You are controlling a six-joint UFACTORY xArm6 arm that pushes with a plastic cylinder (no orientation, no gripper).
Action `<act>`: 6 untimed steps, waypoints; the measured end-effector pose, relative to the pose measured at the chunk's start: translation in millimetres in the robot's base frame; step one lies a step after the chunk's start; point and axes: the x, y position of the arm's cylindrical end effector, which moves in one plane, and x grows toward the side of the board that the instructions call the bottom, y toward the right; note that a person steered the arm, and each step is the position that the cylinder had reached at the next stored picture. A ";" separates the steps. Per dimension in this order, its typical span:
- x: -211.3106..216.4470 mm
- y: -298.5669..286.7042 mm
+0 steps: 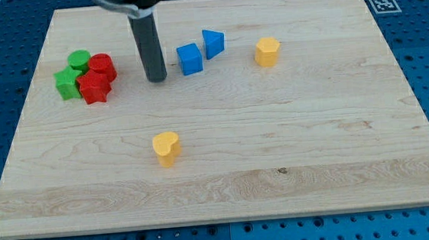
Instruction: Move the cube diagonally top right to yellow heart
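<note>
The blue cube (190, 59) sits on the wooden board (315, 127) in the upper middle. The yellow heart (166, 148) lies below it, near the board's centre, a little to the left. My tip (158, 79) rests on the board just left of the blue cube, with a small gap between them. The rod rises from the tip toward the view's top.
A blue triangular block (213, 43) sits just off the cube's upper right. A yellow hexagonal block (267, 51) lies further right. At the left is a cluster: a green cylinder (79, 59), a green star (66, 83), a red cylinder (102, 66) and a red star (94, 87).
</note>
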 end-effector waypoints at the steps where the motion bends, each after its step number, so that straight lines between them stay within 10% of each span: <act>1: -29.7 1.0; 6: -35.9 55.5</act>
